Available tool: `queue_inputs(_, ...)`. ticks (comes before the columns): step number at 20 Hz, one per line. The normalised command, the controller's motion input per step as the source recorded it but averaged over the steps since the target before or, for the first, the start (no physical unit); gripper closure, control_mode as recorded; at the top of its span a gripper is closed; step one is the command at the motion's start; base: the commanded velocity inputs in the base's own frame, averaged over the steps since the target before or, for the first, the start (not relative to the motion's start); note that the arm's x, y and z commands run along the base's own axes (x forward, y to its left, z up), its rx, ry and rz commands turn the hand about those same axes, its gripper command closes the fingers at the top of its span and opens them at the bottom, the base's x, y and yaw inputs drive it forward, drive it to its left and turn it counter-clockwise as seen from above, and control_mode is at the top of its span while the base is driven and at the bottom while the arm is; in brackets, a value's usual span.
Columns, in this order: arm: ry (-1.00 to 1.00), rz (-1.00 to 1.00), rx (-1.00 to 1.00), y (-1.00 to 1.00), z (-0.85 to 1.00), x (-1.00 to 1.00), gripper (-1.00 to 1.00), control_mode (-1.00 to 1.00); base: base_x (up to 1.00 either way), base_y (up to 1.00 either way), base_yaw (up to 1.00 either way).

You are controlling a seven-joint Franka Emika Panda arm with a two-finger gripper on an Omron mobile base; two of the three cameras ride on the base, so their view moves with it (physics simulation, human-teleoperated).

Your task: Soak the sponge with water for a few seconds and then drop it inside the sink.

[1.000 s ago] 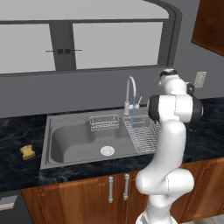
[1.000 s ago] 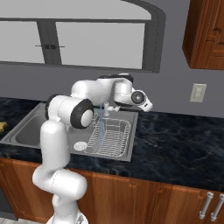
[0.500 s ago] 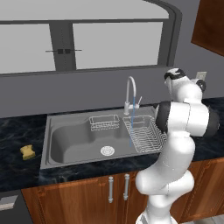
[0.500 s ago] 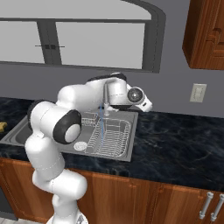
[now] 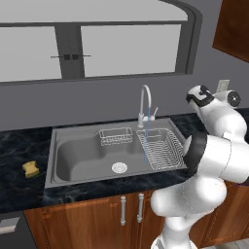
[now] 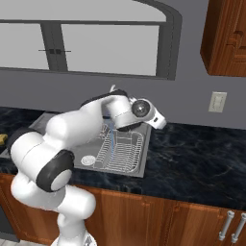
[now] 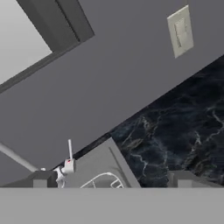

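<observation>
I see the sponge [image 5: 30, 168] as a small yellow-orange block with a darker lower layer, lying flat on the black counter [image 5: 19, 146] just left of the sink [image 5: 82, 155]. That puts it well away from my pincer [image 7: 112, 178], on the far side of the basin from it.

The pincer is empty, its two light grey tips spread wide apart at the bottom of the hand view. Ahead of it I see the grey wall, a wall switch [image 7: 180, 31] up and to the right, the sink's corner with the tap [image 7: 65, 168] low on the left, and marbled counter to the right.

A thin blue stream of water [image 5: 147, 133] runs from the tap into the rack [image 5: 163, 148].

Compared with a second ago, the arm has shifted only slightly: the wrist is still over the rack near the tap, at about the sink's right edge. The sponge has not moved, and the pincer's spread is unchanged.
</observation>
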Motion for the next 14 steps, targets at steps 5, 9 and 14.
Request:
queue_inputs(5,0.33,0.00,-0.17,0.22,0.24,-0.38,-1.00,-1.00,0.00,0.00,0.00)
queue_inputs(9,0.36,0.00,-0.16,0.35,0.34,-0.30,-1.00,-1.00,0.00,0.00,0.00)
queue_inputs(14,0.16,0.01,-0.04,0.12,0.21,-0.25,-1.00,-1.00,0.00,0.00,0.00)
